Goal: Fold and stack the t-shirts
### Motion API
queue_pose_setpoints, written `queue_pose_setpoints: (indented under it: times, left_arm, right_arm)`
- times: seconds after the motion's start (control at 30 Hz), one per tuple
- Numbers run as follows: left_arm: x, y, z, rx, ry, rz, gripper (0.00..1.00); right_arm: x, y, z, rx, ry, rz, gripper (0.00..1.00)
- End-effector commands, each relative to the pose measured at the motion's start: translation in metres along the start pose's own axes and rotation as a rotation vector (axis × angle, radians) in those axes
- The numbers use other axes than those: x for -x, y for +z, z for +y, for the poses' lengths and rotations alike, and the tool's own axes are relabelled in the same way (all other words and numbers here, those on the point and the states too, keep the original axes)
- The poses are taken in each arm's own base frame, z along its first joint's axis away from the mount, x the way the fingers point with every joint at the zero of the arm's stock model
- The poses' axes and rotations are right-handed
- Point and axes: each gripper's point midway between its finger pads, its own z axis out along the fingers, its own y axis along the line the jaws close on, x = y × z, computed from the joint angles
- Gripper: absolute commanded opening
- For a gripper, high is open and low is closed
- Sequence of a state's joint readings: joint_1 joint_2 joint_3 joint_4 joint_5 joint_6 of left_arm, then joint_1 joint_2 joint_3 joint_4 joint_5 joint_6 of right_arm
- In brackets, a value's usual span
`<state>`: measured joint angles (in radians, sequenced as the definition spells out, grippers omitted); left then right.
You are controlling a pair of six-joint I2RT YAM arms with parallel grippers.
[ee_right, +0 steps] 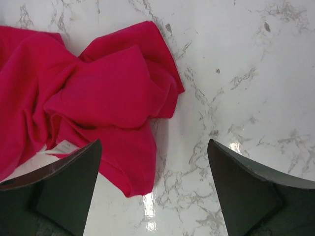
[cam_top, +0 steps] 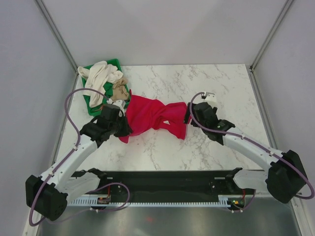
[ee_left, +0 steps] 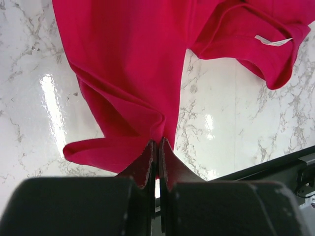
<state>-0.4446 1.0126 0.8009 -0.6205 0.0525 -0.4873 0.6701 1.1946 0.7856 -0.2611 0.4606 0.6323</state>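
The crimson-red t-shirt (cam_top: 152, 115) lies bunched and twisted across the middle of the marble table. My left gripper (cam_top: 123, 124) is at its left end, and in the left wrist view the jaws (ee_left: 158, 143) are shut on a fold of the red fabric (ee_left: 128, 73). The white neck tag (ee_left: 272, 41) shows at the upper right there. My right gripper (cam_top: 190, 116) is open over the shirt's right end, with the red cloth (ee_right: 98, 93) under its left finger and nothing held. Cream-white shirts (cam_top: 101, 76) and a tan one (cam_top: 119, 88) lie heaped at the back left.
The green plastic tray (cam_top: 115, 63) holds the heaped shirts at the back left corner. Bare marble table (cam_top: 221, 83) extends to the right and front of the red shirt. Grey walls enclose the table on three sides.
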Motion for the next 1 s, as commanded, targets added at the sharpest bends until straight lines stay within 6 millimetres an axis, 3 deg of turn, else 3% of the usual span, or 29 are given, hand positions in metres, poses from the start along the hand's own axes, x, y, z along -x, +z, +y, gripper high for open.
queue_pose_setpoints:
  times: [0.0,0.07,0.1,0.17,0.2,0.27,0.47,0.97]
  left_arm:
    - [0.014,-0.020,-0.008,-0.032,0.046,-0.043,0.02]
    - [0.018,-0.026,-0.010,-0.037,0.052,-0.059,0.02]
    - [0.017,-0.030,-0.011,-0.046,0.058,-0.057,0.02]
    - [0.021,-0.035,-0.012,-0.045,0.077,-0.071,0.02]
    - [0.023,-0.037,-0.011,-0.041,0.087,-0.080,0.02]
    - [0.025,-0.037,-0.006,-0.015,0.109,-0.090,0.02]
    - [0.022,-0.028,-0.002,0.002,0.107,-0.068,0.02]
    - [0.018,-0.026,-0.003,-0.010,0.112,-0.056,0.02]
  right_arm:
    - [0.030,0.015,0.034,0.180,0.127,0.020,0.96]
    - [0.037,0.029,0.027,0.187,0.178,0.023,0.95]
    - [0.025,0.036,0.026,0.206,0.190,0.070,0.94]
    - [0.030,0.048,0.017,0.215,0.236,0.066,0.91]
    - [0.021,0.054,0.013,0.209,0.252,0.094,0.89]
    - [0.022,0.062,0.011,0.232,0.281,0.101,0.83]
    - [-0.005,0.085,-0.007,0.216,0.363,0.164,0.69]
    - [-0.052,0.131,-0.009,0.206,0.387,0.265,0.56]
